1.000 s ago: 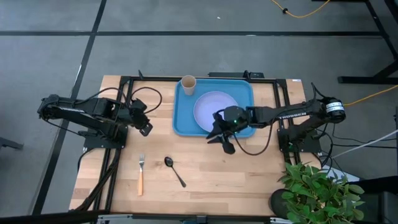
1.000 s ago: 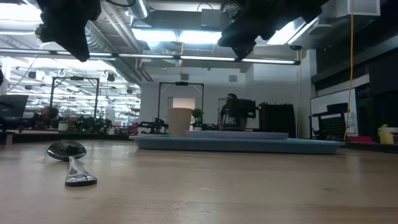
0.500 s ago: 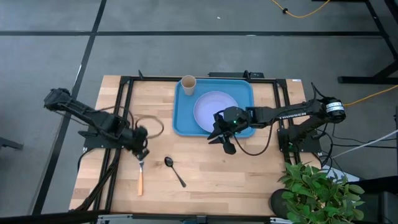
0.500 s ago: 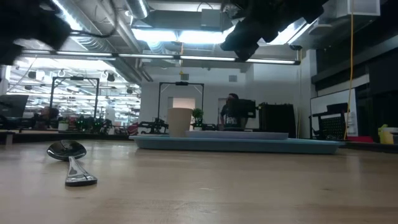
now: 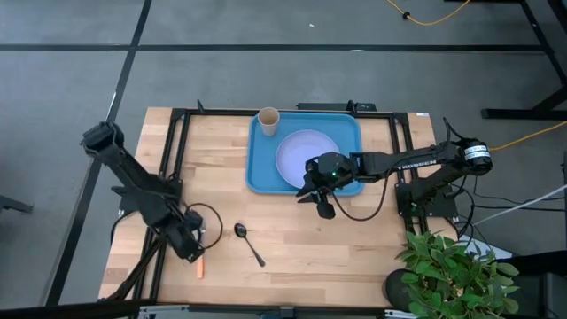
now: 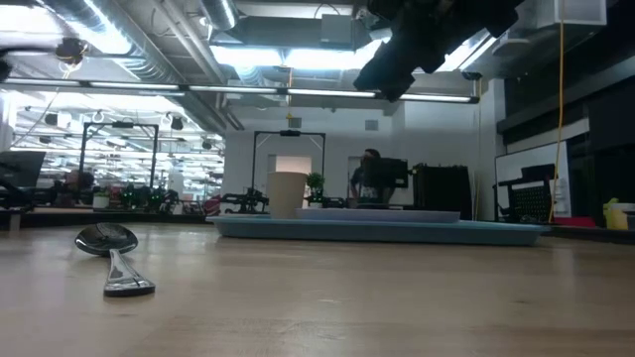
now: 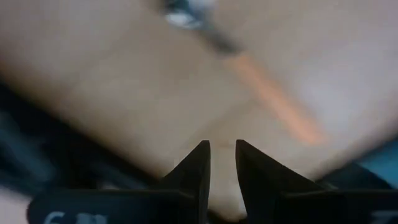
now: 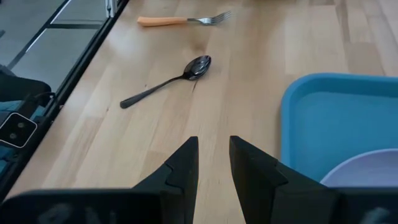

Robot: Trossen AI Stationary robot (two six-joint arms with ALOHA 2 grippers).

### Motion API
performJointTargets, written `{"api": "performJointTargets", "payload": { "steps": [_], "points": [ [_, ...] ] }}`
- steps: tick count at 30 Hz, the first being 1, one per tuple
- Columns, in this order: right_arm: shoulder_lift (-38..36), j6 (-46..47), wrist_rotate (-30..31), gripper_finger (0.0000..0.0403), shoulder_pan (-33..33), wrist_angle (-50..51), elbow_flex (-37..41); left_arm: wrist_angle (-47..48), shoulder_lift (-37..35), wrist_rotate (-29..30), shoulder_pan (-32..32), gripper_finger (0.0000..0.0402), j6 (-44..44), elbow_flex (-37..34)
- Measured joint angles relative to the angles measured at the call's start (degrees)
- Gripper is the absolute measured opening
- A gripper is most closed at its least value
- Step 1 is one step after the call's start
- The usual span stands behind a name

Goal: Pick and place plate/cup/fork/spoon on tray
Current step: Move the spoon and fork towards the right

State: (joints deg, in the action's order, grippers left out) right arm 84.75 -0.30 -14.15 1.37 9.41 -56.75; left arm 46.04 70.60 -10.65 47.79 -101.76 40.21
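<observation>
The blue tray (image 5: pixel 259 174) sits at the table's far middle. The lavender plate (image 5: pixel 301 151) lies flat in it, and the tan cup (image 5: pixel 267 118) stands upright in its far left corner. The fork lies on the table at the near left; only the end of its orange handle (image 5: pixel 200 269) shows beside my left gripper (image 5: pixel 191 247), which hangs over it, part open and empty. The left wrist view shows the fork (image 7: pixel 273 99) blurred ahead of the fingers. The dark spoon (image 5: pixel 249 243) lies flat to the right of the fork. My right gripper (image 5: pixel 322 202) hangs part open and empty over the tray's near rim.
Black frame rails (image 5: pixel 173 159) run along the table's left and right sides. A potted plant (image 5: pixel 452 270) stands off the near right corner. Bare wood (image 5: pixel 337 257) lies between the spoon and the right edge.
My left gripper has swung from the table's left middle toward the near edge and down, and now stands over the fork, hiding its head and most of its handle. My right gripper has stayed over the tray's near rim. Fork, spoon, plate and cup have not moved.
</observation>
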Motion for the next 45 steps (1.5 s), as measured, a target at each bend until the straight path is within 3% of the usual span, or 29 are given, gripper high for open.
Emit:
{"api": "performJointTargets", "payload": {
  "steps": [4, 9, 12, 23, 33, 40, 42, 45],
  "points": [
    [0.0, 0.0, 0.0, 0.0095, 0.0, 0.2, 0.0, 1.4, 8.4, -8.8, 0.7, 0.0065, 1.7, 0.0],
    [0.0, 0.0, 0.0, 0.0095, 0.0, 0.5, 0.0, -4.3, 15.8, -10.3, 1.0, 0.0021, 12.6, 0.0],
    [0.0, 0.1, 0.1, 0.0095, 0.0, 2.6, 0.0, -6.0, 17.7, -9.5, 0.0, 0.0005, 14.0, 0.0],
    [0.0, 10.8, -0.5, 0.0095, 0.0, 21.9, 0.0, -5.5, 17.7, -4.6, -6.6, 0.0001, 21.7, 0.1],
    [0.0, 12.0, -0.5, 0.0095, 0.0, 24.6, 0.0, -7.8, 17.7, -1.6, -15.1, 0.0, 34.6, 0.8],
    [0.0, 11.9, -0.5, 0.0095, 0.0, 24.7, 0.0, -16.1, 17.9, 16.2, -20.4, 0.0, 46.2, 4.4],
    [0.0, 11.8, -0.5, 0.0095, 0.0, 24.8, 0.0, -18.1, 17.9, 17.7, -22.0, 0.0, 49.2, 5.7],
    [0.0, 11.7, -0.5, 0.0095, 0.0, 24.8, 0.0, -15.0, 17.9, 15.3, -23.1, 0.0, 50.3, 9.5]
  ]
}}
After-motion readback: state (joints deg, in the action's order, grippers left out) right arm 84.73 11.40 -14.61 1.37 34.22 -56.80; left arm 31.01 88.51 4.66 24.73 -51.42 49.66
